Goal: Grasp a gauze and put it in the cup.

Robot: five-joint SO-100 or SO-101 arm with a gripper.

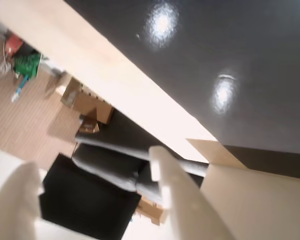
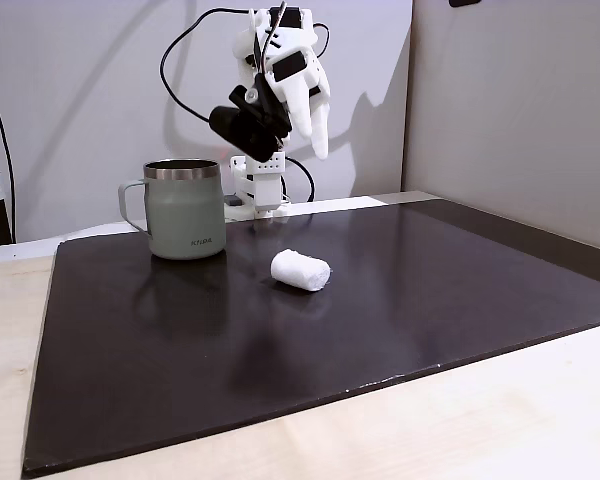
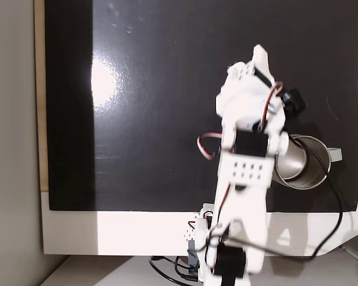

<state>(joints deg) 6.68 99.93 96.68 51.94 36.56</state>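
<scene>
The gauze (image 2: pixel 301 270), a small white fuzzy roll, lies on its side on the black mat (image 2: pixel 440 290), a little right of and nearer than the cup in the side fixed view. The cup (image 2: pixel 185 212) is a sage-green mug with a steel rim, upright with its handle to the left. From above the cup (image 3: pixel 318 177) stands just right of the arm. My gripper (image 2: pixel 313 143) hangs high above the mat, behind the gauze, fingers pointing down. In the wrist view the gripper (image 1: pixel 92 160) is open with nothing between its fingers.
The black mat (image 3: pixel 155 89) covers most of the light wooden table (image 2: pixel 500 420). The arm's base (image 3: pixel 227 256) and cables sit at the mat's edge near the cup. A grey wall (image 2: pixel 510 100) stands to the right. Boxes and clutter (image 1: pixel 85 102) lie on the floor beyond the table.
</scene>
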